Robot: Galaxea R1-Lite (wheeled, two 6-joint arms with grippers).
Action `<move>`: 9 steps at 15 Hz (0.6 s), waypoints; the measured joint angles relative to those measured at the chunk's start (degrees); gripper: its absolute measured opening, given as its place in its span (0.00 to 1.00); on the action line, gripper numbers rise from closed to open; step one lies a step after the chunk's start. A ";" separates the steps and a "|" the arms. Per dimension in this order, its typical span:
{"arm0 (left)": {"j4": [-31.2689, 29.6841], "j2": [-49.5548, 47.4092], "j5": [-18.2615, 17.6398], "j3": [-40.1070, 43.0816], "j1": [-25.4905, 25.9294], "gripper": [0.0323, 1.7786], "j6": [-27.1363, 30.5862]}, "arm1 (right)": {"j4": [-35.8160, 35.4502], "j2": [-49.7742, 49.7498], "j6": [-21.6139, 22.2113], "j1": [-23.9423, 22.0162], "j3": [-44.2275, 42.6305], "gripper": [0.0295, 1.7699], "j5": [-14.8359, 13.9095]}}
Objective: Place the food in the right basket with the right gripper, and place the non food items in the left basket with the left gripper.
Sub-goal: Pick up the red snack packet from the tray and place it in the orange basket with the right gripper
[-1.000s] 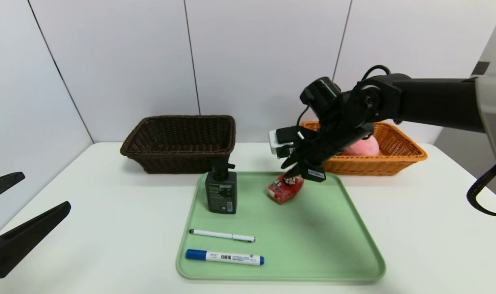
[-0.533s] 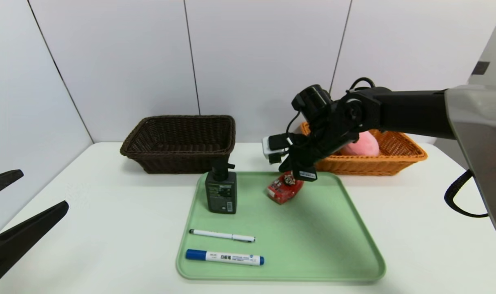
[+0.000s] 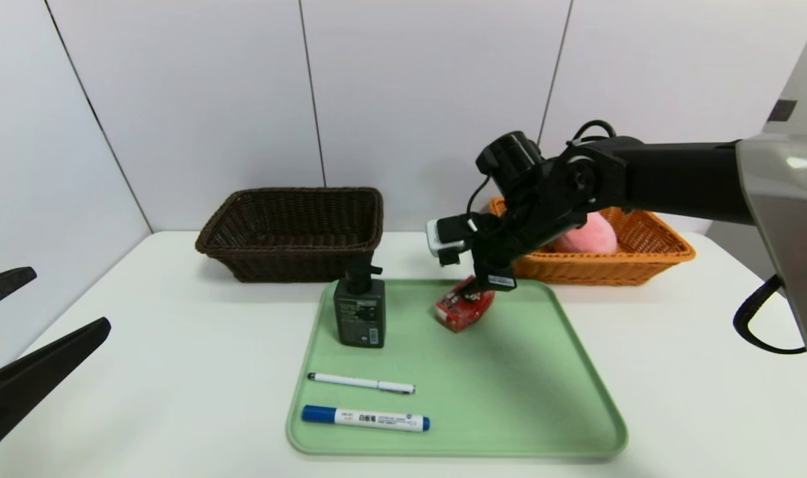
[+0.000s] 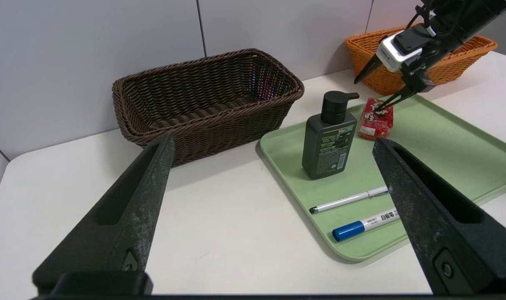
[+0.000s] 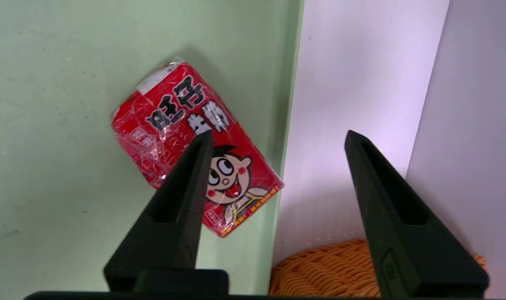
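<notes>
Your right gripper (image 5: 277, 137) has just spread its fingers over the red snack packet (image 5: 194, 146) on the green tray (image 3: 509, 398), not gripping yet. Looks like the grab's next, then the orange basket (image 3: 649, 259).

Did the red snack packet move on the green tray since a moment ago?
No. The red snack packet sits in the same spot on the green tray, just as far from the pump bottle as before.

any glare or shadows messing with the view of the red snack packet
Head view: the right gripper hides the top of the snack packet, and a soft shadow falls on the green tray. Right wrist view: the wrapper glints in spots, print still legible; one near finger overlaps it.
</notes>
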 joint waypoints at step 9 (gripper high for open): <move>-0.09 0.00 -0.02 0.15 0.00 0.95 -0.09 | 9.86 -1.19 -3.52 0.59 -0.02 0.86 -0.41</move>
